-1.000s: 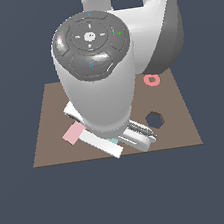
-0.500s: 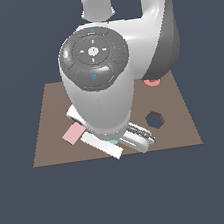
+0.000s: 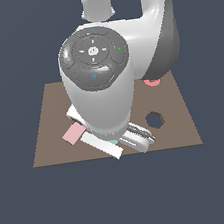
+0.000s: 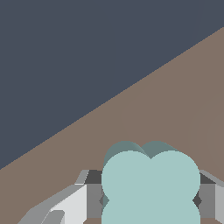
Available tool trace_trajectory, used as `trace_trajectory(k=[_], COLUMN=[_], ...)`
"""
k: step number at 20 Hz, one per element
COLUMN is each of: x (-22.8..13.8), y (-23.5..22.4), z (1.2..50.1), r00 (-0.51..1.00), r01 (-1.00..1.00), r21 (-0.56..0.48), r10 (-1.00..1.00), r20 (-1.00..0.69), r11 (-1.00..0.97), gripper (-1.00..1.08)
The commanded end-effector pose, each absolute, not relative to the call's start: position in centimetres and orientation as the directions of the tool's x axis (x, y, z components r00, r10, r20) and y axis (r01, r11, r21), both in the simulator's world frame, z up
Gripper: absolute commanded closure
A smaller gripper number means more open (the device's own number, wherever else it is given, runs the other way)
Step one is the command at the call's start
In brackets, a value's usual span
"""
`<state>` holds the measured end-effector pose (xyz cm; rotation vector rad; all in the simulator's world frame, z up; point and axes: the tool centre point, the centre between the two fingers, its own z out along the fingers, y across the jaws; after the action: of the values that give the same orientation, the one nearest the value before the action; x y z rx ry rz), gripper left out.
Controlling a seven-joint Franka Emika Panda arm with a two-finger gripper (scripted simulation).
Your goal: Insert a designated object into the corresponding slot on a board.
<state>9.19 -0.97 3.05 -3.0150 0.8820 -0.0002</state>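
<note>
The designated object [image 4: 151, 183], a pale teal clover-shaped piece, sits between my gripper [image 4: 151, 200] fingers [image 4: 93, 199], which press on its two sides. In the exterior view only a teal sliver [image 3: 111, 143] shows under the hand, near the front edge of the brown board [image 3: 47, 138]. The gripper [image 3: 114, 145] is mostly hidden by the arm's wrist housing. The clover slot is hidden behind the arm. I cannot tell whether the piece rests on the board or hangs just above it.
A dark hexagonal hole [image 3: 155, 119] lies in the board on the exterior view's right. A pink rectangle [image 3: 72, 134] lies on the board at the left of the hand. A pink-red ring [image 3: 153, 82] peeks out behind the arm. Beyond the board edge is dark floor [image 4: 65, 52].
The wrist housing has shifted slightly toward the near side, covering more of the pink-red ring. The hand stays at the board's front edge with the teal piece.
</note>
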Motion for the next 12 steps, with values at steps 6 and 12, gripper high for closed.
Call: trace_trajectory(k=[6, 12], x=[8.9, 8.2], y=[-0.6, 0.1], z=[3.1, 3.2], r00=[0.874, 0.925], r01=[-0.486, -0.381], r21=[0.000, 0.000], r10=[-0.486, -0.381], r20=[0.000, 0.000], r11=[-0.874, -0.925], gripper=[1.08, 1.08])
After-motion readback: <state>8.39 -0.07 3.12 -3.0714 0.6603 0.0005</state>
